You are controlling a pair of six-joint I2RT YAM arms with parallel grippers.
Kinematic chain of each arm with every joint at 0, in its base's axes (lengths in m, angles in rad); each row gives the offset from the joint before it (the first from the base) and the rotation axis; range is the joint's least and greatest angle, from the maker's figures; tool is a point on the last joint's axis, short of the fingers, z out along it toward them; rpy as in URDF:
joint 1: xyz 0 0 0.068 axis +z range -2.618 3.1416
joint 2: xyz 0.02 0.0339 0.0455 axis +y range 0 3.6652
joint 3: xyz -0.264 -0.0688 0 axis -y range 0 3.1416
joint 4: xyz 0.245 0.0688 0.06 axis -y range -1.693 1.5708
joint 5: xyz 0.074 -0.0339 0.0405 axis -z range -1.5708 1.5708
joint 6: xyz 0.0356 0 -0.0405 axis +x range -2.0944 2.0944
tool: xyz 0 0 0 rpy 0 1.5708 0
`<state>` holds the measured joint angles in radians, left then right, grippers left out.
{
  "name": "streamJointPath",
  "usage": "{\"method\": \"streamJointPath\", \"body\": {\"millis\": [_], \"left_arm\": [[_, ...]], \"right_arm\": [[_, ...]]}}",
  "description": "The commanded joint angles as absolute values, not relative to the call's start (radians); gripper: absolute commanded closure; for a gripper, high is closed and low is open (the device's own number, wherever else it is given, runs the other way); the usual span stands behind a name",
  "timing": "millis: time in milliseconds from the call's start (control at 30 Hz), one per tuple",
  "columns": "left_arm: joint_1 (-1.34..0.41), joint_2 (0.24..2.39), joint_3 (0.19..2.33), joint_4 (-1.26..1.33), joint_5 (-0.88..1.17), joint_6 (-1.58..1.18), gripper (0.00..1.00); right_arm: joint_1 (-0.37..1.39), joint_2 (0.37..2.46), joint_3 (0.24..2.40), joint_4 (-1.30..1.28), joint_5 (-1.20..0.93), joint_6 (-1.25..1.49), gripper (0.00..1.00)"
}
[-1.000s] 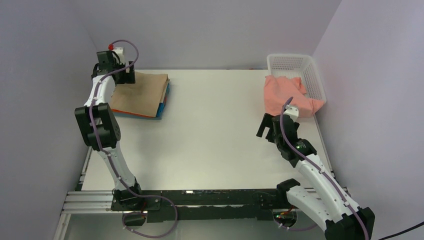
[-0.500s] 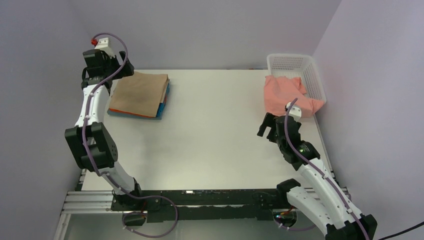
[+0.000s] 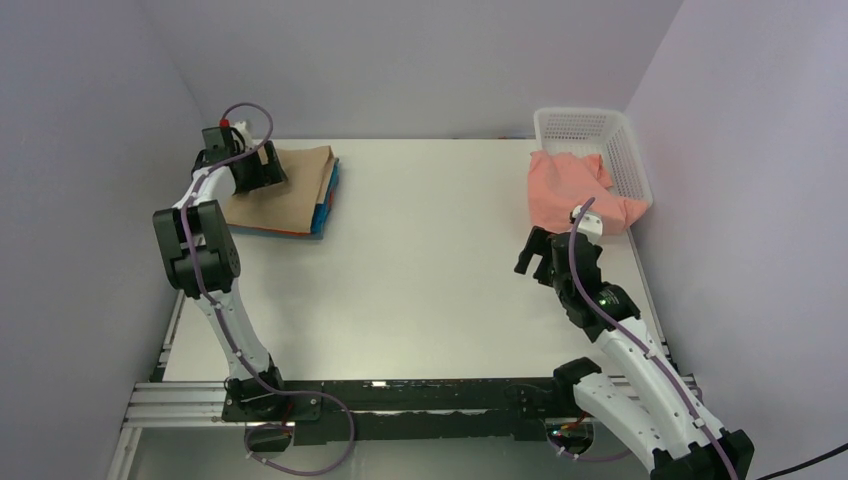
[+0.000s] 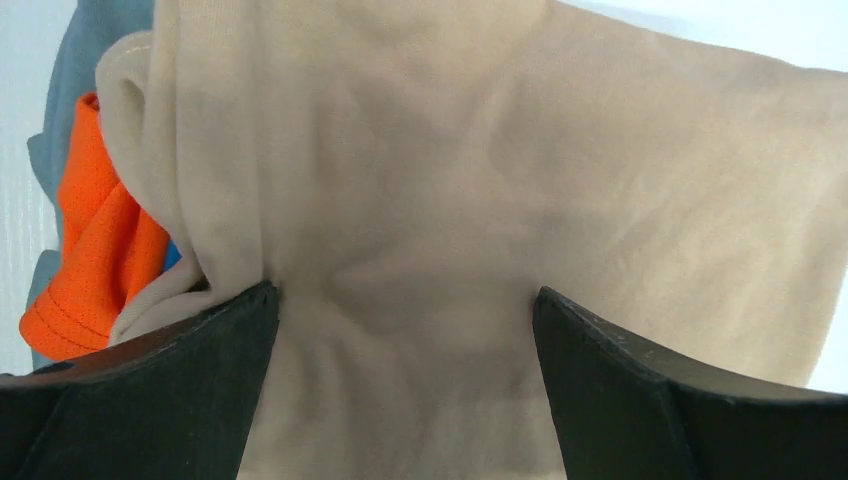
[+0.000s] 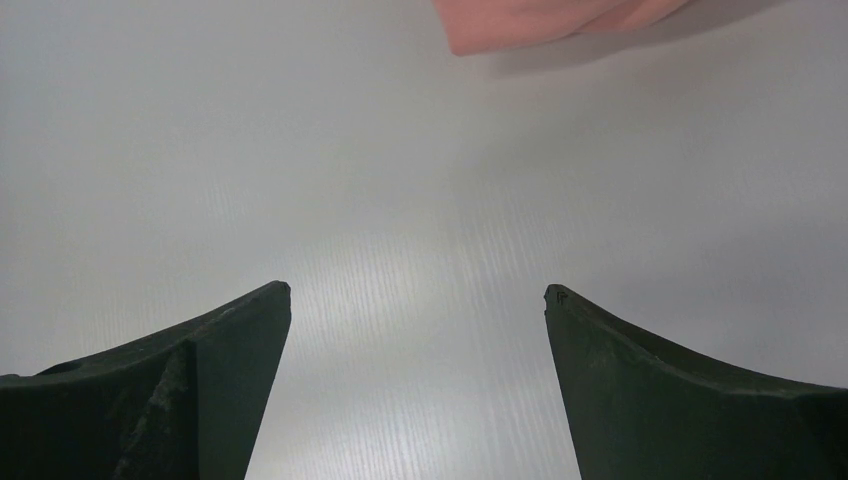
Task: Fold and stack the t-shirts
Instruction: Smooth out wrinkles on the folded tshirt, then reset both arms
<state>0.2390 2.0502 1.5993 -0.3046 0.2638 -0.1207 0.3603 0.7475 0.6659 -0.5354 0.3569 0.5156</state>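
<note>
left gripper [image 4: 405,300] spread wide, tips pressed on the tan tee [image 3: 295,185], clasping nothing. that tee tops the folded stack at the table's [image 3: 430,250] far left (orange tee [image 4: 95,240] and blue tee [image 3: 330,200] edges show beneath). right gripper [image 5: 417,290] spread wide over bare table, near the salmon-pink tee [image 3: 570,185] spilling from the white basket [image 3: 590,122].

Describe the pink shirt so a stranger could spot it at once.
On the table, look to the far right corner, where a white basket stands. The pink shirt spills from it onto the table. It's the only crumpled one; the rest lie folded in a stack far left.
</note>
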Motion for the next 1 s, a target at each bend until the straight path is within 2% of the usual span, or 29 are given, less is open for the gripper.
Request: {"method": "streamJointPath", "body": {"millis": [0,167,300,367,433,567,700,833,967], "left_arm": [[0.241,2.038,1.668,-0.331,0.309,-0.122,0.01],[0.241,1.935,1.702,-0.359,0.319,-0.162,0.01],[0.227,1.736,1.621,-0.363,0.294,-0.237,0.01],[0.205,1.59,1.491,-0.332,0.272,-0.295,0.01],[0.167,1.392,1.273,-0.266,0.26,-0.373,0.01],[-0.003,1.041,0.889,-0.152,0.139,-0.49,0.01],[-0.163,0.779,0.565,0.051,0.192,-0.551,0.01],[-0.225,0.633,0.424,0.009,0.19,-0.578,0.01],[-0.233,0.569,0.419,-0.158,0.107,-0.547,0.0]], "right_arm": [[0.356,0.744,0.67,-0.527,0.348,0.5,0.0],[0.356,0.723,0.675,-0.528,0.341,0.495,0.0],[0.357,0.709,0.669,-0.527,0.335,0.504,0.0],[0.357,0.706,0.658,-0.519,0.328,0.512,0.0],[0.356,0.704,0.65,-0.514,0.321,0.524,0.0],[0.358,0.698,0.636,-0.498,0.328,0.537,0.0],[0.357,0.673,0.611,-0.475,0.372,0.56,0.0],[0.357,0.637,0.556,-0.428,0.412,0.562,0.0],[0.357,0.627,0.537,-0.417,0.436,0.581,0.0]]}}
